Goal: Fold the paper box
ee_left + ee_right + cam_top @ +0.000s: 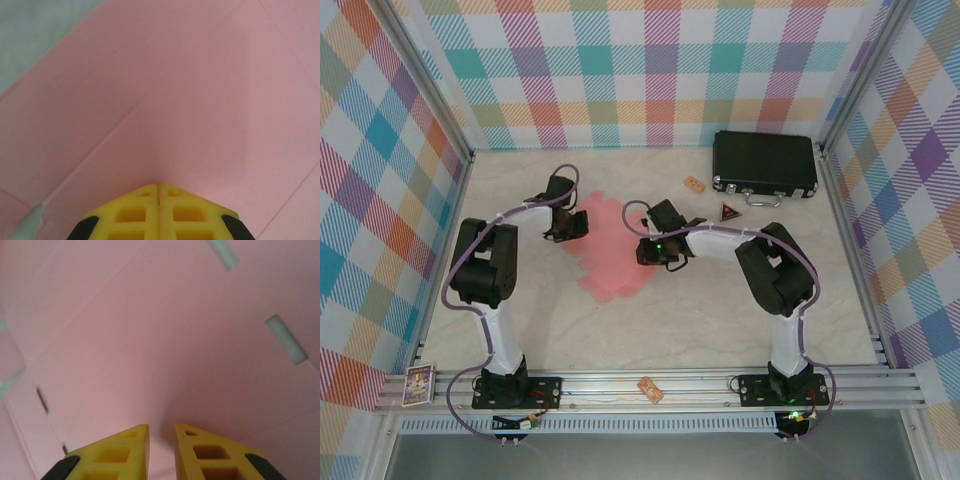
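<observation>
At the near edge, a card (pixel 418 385) lies on the left end of the rail (pixel 720 381) and a small brown tag (pixel 651 389) lies between the two arm bases. Further in, the paper box (pixel 610 262) lies in the middle of the worktop (pixel 720 320) as a flat pink sheet with jagged flaps, between the two claws. Its near flaps are free, and both claws are down on its far part. The left claw (pixel 159 187) is at the far left edge of the sheet with its yellow fingers pressed together; I cannot tell if paper is caught between them. The right claw (pixel 161 429) is at the right edge, and its fingers stand a little apart with pink paper showing in the narrow gap. Slots (pixel 286 340) cut in the sheet show beyond it. Behind the right claw lie a small dark triangle (pixel 730 211) and an orange tag (pixel 695 184). At the far right a black case (pixel 765 163) stands against the wall.
</observation>
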Controlling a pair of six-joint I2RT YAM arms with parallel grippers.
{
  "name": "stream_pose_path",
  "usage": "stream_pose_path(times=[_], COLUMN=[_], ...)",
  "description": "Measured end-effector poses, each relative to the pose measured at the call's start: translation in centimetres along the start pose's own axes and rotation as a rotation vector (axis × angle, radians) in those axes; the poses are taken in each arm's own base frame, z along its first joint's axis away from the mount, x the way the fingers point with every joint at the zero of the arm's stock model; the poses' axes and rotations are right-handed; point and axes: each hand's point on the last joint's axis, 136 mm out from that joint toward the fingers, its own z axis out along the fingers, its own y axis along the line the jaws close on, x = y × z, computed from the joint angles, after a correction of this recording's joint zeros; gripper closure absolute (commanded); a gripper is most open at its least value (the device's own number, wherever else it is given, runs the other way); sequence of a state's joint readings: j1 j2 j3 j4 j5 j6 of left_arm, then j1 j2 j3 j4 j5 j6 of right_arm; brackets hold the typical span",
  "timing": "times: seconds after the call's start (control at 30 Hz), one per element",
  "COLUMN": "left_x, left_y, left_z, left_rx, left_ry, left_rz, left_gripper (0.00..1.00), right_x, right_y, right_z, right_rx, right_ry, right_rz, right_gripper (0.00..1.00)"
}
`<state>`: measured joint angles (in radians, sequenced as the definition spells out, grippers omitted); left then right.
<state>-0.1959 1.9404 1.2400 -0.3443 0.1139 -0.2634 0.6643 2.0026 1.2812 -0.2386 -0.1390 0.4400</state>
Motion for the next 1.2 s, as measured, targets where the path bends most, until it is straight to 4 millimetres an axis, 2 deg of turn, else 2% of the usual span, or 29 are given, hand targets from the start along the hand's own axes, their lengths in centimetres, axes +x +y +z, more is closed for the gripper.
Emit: stream_pose_path(times=[0.17, 0.3, 0.5, 0.6, 0.7, 0.8, 0.9, 0.97, 1.07, 1.2], left_x=[3.6, 7.1, 12.1, 12.9, 11.9, 9.0, 5.9, 4.1, 2.2, 1.9], left_y=[1.2, 1.3, -1.3, -2.2, -2.8, -4.2, -5.4, -5.5, -5.1, -4.3], left_z=[-1.5, -2.8, -3.9, -4.4, -5.6, -7.0, -8.4, -8.9, -8.2, -5.4], left_rx=[-0.024, -0.019, 0.059, 0.086, 0.1, 0.128, 0.152, 0.151, 0.134, 0.101], left_ry=[0.043, 0.071, 0.142, 0.162, 0.139, 0.072, -0.008, -0.049, -0.066, -0.021], left_rz=[-0.052, -0.097, -0.117, -0.115, -0.103, -0.073, -0.033, -0.008, 0.02, 0.061], left_gripper=[1.0, 1.0, 0.99, 0.9, 0.79, 0.71, 0.7, 0.73, 0.8, 0.87], right_x=[-1.9, -3.9, -7.4, -8.2, -8.5, -8.0, -6.7, -5.8, -4.2, -1.4], right_y=[-0.9, -1.0, -1.1, -1.1, -1.0, -0.5, 0.6, 1.3, 2.0, 1.7], right_z=[0.5, 1.3, 2.3, 2.2, 1.4, -0.2, -2.5, -3.9, -4.9, -3.5], right_rx=[0.082, 0.127, 0.158, 0.16, 0.156, 0.13, 0.074, 0.028, -0.028, -0.049], right_ry=[-0.015, -0.024, -0.057, -0.059, -0.064, -0.07, -0.071, -0.076, -0.07, -0.013], right_rz=[-0.031, -0.069, -0.098, -0.105, -0.106, -0.099, -0.084, -0.068, -0.038, 0.011], right_gripper=[0.77, 0.75, 0.75, 0.71, 0.68, 0.66, 0.65, 0.65, 0.66, 0.68])
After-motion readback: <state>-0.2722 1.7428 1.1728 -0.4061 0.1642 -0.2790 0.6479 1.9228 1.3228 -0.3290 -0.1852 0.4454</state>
